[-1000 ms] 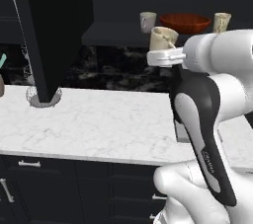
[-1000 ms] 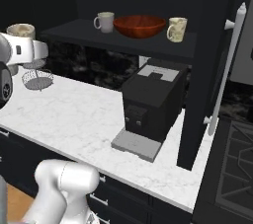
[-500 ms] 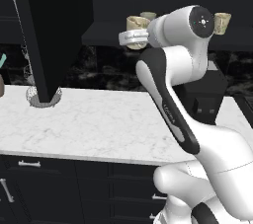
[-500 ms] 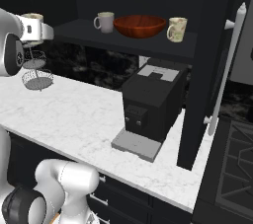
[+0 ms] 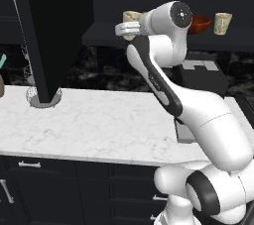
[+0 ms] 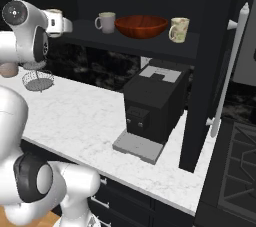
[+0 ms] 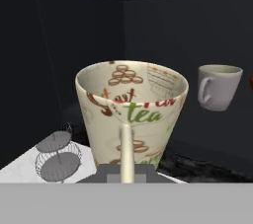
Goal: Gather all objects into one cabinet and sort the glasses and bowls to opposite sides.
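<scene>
The printed tumbler (image 7: 131, 119) looks like matt cream ceramic with brown, red and green lettering. The cup (image 7: 217, 87) is plain greyish-white, smooth and dull. The bowl (image 6: 141, 25) is glossy red-brown. The counter (image 5: 99, 125) reads as polished white marble with grey veining. The cabinet (image 6: 150, 46) is flat matt black. The tiered stand (image 7: 55, 156) is thin grey wire. The coffee machine (image 6: 152, 106) looks like matt black plastic.

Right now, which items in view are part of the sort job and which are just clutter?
Job:
- held tumbler, in the gripper
- grey cup
- red bowl
- second tumbler
- cabinet shelf

Clutter:
- coffee machine
- wire stand
</scene>
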